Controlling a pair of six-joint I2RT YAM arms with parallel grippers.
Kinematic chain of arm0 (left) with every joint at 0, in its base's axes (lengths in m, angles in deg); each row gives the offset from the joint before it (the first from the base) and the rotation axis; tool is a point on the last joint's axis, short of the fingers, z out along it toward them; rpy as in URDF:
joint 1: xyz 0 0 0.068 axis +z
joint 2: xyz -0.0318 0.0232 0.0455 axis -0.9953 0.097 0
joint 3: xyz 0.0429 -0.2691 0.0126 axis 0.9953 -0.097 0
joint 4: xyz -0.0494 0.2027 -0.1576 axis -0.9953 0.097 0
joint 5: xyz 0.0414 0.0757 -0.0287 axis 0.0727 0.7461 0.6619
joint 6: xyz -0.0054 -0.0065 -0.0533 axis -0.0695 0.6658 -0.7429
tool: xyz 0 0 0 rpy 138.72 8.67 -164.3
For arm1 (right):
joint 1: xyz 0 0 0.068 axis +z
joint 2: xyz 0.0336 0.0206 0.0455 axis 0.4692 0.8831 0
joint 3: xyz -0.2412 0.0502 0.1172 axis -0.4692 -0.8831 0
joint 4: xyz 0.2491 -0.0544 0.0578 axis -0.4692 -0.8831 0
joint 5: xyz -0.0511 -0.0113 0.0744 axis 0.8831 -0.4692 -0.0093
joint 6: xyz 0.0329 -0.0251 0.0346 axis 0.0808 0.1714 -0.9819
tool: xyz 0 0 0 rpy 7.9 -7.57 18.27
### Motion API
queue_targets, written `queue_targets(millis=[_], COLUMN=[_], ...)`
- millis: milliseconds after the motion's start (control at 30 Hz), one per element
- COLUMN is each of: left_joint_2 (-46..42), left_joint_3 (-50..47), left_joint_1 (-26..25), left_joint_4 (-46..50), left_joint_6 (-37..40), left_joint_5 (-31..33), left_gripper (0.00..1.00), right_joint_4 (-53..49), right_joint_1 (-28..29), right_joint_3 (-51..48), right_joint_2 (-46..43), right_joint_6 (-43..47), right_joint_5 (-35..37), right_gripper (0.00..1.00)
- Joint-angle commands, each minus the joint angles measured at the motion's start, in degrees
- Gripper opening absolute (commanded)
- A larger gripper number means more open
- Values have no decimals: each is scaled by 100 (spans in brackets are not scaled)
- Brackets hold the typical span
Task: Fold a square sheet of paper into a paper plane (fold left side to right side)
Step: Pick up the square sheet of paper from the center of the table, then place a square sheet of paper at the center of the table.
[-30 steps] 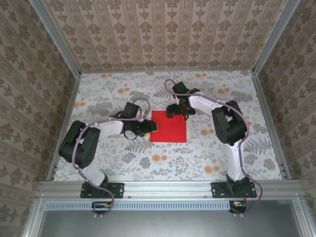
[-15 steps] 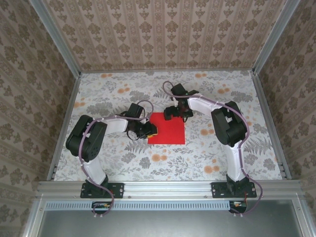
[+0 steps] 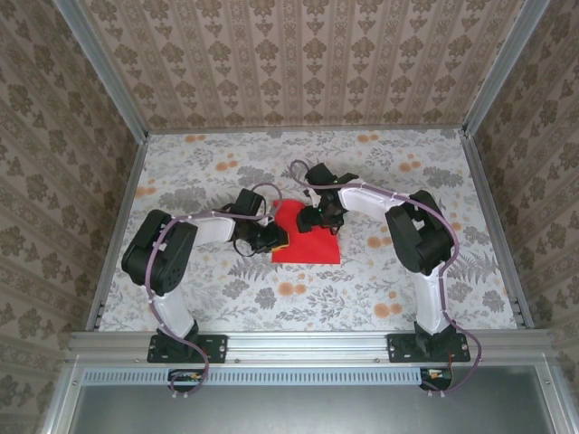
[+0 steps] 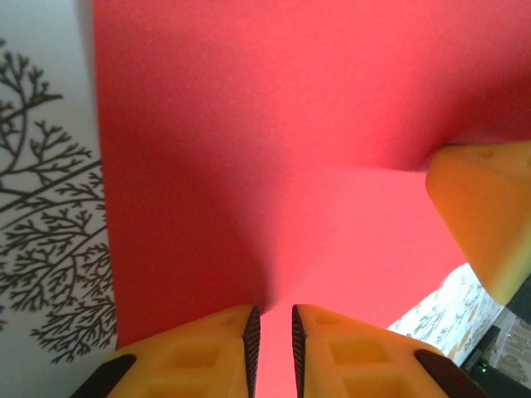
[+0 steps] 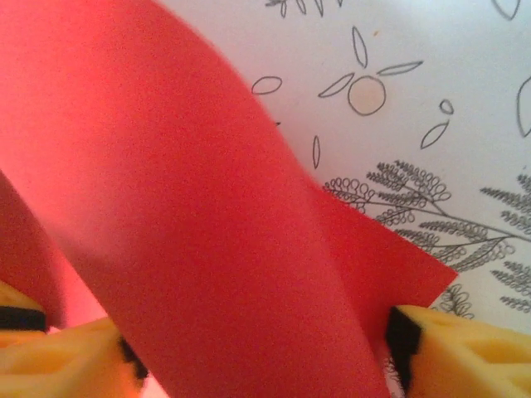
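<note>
Seen from above, two arms reach in from the bottom of the frame over a bench (image 3: 389,289) covered in a grey and orange floral print. At the centre of the frame lies the square sheet of paper (image 3: 312,246), bright red, most of it flat on the bench. The left tool (image 3: 274,238) sits at the sheet's left edge. In the left wrist view its yellow fingers (image 4: 207,356) stand almost together at the bottom of the frame, the red paper showing through the thin slit between them. Farther back, the sheet's upper left corner rises off the bench in a curl. The right tool (image 3: 324,215) is at that raised part, its jaws parted: its fingers (image 5: 452,352) are spread wide, with the curled red band running between them.
</note>
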State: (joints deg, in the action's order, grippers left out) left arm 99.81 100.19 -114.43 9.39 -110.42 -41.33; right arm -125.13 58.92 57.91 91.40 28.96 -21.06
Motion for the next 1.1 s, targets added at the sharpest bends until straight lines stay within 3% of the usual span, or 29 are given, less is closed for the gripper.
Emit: queue_targets(millis=[0, 100, 300, 500, 700, 867, 1067], left_joint_2=[-24, -250, -845, -1724, -2310, -2300, -2012], left_joint_3=[109, 72, -210, -624, -675, -509, -145], left_joint_1=[75, 261, 1103, 1860, 2077, 1955, 1614], left_joint_4=[-43, -282, -923, -1868, -3430, -4467, -4740], left_joint_6=[104, 228, 486, 438, 157, -268, -422], left_joint_5=[206, 55, -534, -1194, -2325, -2943, -3259], left_gripper=[23, 28, 40, 61, 81, 86, 89], right_joint_4=[-273, -131, 618, 1145, 1201, 1145, 1476], right_joint_1=[27, 0, -265, -673, -982, -983, -943], right_joint_3=[-121, -187, -574, -909, -923, -672, -555], right_joint_2=[-239, -456, -1097, -1861, -2551, -2787, -2930], right_joint_6=[-16, 43, 46, 226, 680, 801, 537], right_joint_5=[-361, -551, -1551, -2916, -4068, -4792, -5352], right_gripper=[64, 47, 28, 26, 26, 26, 25])
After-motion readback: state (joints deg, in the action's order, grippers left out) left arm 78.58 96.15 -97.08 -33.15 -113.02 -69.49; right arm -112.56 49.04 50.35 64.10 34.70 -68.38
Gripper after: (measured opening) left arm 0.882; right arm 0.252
